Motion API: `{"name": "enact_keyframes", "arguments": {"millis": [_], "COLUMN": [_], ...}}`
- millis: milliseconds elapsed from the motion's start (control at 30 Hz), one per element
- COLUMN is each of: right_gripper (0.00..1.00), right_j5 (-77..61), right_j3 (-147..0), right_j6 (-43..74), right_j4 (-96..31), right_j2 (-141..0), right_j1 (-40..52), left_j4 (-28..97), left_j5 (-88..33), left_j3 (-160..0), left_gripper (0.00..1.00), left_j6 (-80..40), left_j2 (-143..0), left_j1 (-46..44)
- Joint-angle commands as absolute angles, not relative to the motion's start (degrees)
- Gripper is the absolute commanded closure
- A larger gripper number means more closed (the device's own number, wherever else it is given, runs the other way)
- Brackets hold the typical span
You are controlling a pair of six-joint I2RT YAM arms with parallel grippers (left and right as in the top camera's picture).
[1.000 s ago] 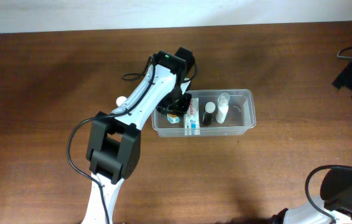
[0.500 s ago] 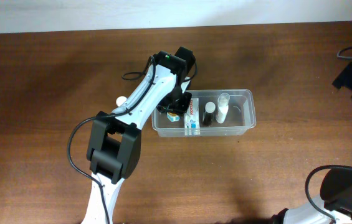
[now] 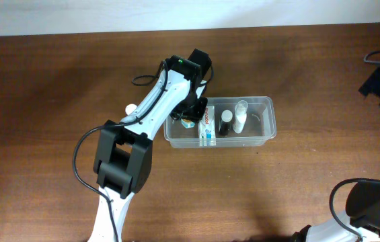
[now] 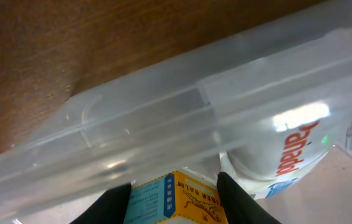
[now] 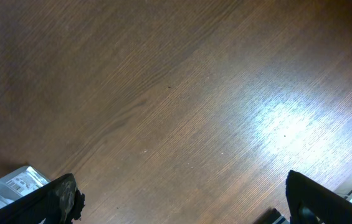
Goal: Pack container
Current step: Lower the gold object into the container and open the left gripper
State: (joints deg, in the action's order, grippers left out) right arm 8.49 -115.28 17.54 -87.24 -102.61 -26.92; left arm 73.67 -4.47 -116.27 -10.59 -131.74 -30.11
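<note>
We see a brown wooden table (image 3: 55, 101), pale wall (image 3: 109, 13) along its far edge, clear container (image 3: 269, 124) right of centre, left gripper (image 3: 191, 115) at its left end pinching a small carton (image 4: 176, 200), right gripper (image 5: 182, 199) spread above the wood.

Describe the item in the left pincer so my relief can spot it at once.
Find the clear container on the brown table; the left pincer reaches into its left end. Gripped there is a small box, beside a white tube. It alone is orange and blue among white and dark neighbours.
</note>
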Motion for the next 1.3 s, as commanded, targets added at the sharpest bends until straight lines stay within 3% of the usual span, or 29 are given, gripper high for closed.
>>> {"name": "enact_keyframes", "arguments": {"millis": [0, 1267], "right_gripper": [0.02, 0.02], "right_j5": [8.56, 8.56], "right_j3": [-115.37, -115.37], "right_j6": [17.67, 17.67], "right_j4": [-87.37, -87.37], "right_j2": [-102.63, -102.63], "right_j1": [-27.03, -27.03], "left_j4": [75.07, 72.62], "left_j5": [-3.62, -3.16], "left_j3": [-117.12, -116.16], "left_gripper": [0.64, 0.62], "left_j6": [-11.33, -11.55], "left_j2": [-132.22, -135.33], "left_j1": [-30.11, -29.95]}}
